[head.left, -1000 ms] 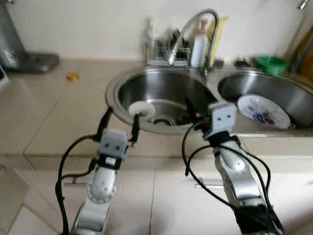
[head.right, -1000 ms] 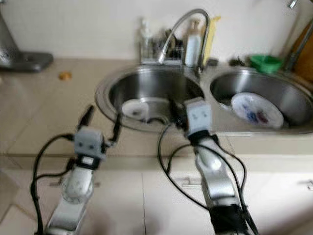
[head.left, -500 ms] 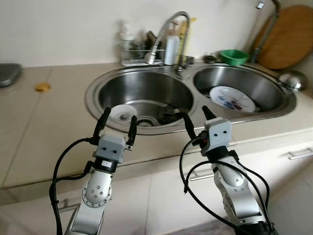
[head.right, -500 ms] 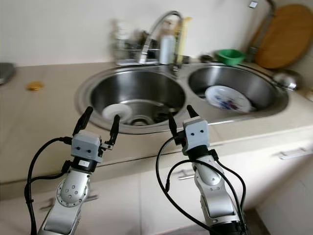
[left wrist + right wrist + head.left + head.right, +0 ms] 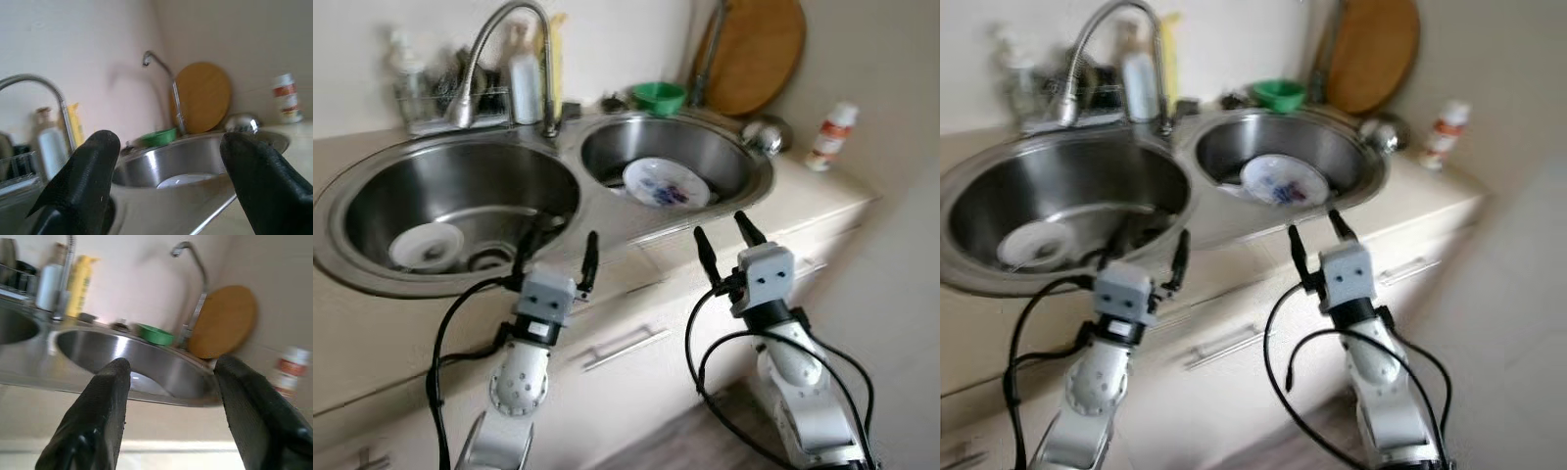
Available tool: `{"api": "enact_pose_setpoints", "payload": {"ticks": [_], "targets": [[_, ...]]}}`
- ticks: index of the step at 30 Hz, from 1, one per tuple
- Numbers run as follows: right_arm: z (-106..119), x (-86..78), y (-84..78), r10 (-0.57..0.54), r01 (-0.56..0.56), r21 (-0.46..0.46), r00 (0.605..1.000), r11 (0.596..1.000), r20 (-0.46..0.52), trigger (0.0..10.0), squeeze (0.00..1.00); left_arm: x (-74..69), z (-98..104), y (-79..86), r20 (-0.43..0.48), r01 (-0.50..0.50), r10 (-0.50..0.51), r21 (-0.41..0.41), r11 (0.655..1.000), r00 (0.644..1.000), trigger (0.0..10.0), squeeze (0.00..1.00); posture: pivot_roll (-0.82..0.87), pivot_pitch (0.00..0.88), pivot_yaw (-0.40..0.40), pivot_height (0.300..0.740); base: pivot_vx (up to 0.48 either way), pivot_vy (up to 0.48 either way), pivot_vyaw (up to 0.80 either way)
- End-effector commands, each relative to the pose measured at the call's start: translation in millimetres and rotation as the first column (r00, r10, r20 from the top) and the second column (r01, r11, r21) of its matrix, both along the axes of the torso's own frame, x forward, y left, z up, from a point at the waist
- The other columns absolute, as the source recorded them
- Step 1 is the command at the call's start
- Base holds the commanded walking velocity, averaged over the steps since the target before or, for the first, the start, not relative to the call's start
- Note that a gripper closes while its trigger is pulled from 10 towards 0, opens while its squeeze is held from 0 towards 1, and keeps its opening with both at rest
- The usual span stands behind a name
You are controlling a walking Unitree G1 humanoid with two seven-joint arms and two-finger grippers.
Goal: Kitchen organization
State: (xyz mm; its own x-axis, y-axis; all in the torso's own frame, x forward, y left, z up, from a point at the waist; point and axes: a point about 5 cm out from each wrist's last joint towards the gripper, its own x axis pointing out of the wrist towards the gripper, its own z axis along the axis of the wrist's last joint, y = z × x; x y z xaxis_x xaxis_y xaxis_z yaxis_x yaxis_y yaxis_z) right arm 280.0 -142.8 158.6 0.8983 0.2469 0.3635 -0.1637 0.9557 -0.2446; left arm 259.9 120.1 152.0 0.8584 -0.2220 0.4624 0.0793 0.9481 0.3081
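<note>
Hovering in front of a beige counter (image 5: 822,191), the left gripper (image 5: 556,253) and the right gripper (image 5: 722,241) both held their black fingers spread wide with nothing between them. They hung level with the counter's near edge, just clear of it, above pale cabinet fronts with a slim metal drawer handle (image 5: 622,347).

A double steel sink (image 5: 570,166) with two round, polished bowls was set into the counter. A round white dish (image 5: 426,245) sat in the left bowl beside the drain, and a white plate with a blue and red pattern (image 5: 664,183) leaned in the right bowl, far of the right gripper.

A curved metal tap (image 5: 494,44) arched between the bowls, with a wire rack (image 5: 435,98), a white bottle (image 5: 525,86) and a yellow bottle (image 5: 553,54) against the far wall. A green bowl (image 5: 659,96), a round wooden board (image 5: 752,51) standing against the corner and a small shiny steel bowl (image 5: 766,132) lined the far right rim. A white bottle with a red label (image 5: 827,137) stood on bare counter at the far right.

A wall stood to the right of the cabinets.
</note>
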Motion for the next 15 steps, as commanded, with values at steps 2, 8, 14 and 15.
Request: {"api": "enact_pose_setpoints", "payload": {"ticks": [2, 8, 14, 15], "targets": [[3.9, -1.3, 3.4, 0.009, -0.009, -0.004, 1.000, 1.000, 0.022, 10.0, 0.00, -1.3, -0.4, 2.8, 0.003, 0.003, -0.003, 0.015, 1.000, 1.000, 10.0, 0.00, 0.05, 0.000, -0.037, 0.740, 0.000, 0.000, -0.80], [-3.2, -3.5, -0.4, -0.009, 0.009, 0.010, 1.000, 1.000, 0.007, 10.0, 0.00, 2.1, 1.7, 0.4, 0.014, 0.018, -0.019, 0.034, 0.999, 1.000, 10.0, 0.00, 0.12, 0.000, -0.036, 0.740, 0.000, 0.000, -0.80], [-1.8, -3.1, 1.3, 0.005, -0.005, 0.009, 1.000, 1.000, 0.006, 10.0, 0.00, -1.1, -0.2, 2.8, 0.006, 0.002, -0.003, 0.039, 0.999, 1.000, 10.0, 0.00, 0.11, 0.000, -0.065, 0.740, 0.000, 0.000, -0.80], [-1.5, -3.2, 1.3, 0.006, -0.006, 0.009, 1.000, 1.000, 0.006, 10.0, 0.00, -1.9, -0.8, 2.9, 0.005, 0.001, -0.001, 0.038, 0.999, 1.000, 10.0, 0.00, 0.11, 0.000, -0.065, 0.740, 0.000, 0.000, -0.80]]}}
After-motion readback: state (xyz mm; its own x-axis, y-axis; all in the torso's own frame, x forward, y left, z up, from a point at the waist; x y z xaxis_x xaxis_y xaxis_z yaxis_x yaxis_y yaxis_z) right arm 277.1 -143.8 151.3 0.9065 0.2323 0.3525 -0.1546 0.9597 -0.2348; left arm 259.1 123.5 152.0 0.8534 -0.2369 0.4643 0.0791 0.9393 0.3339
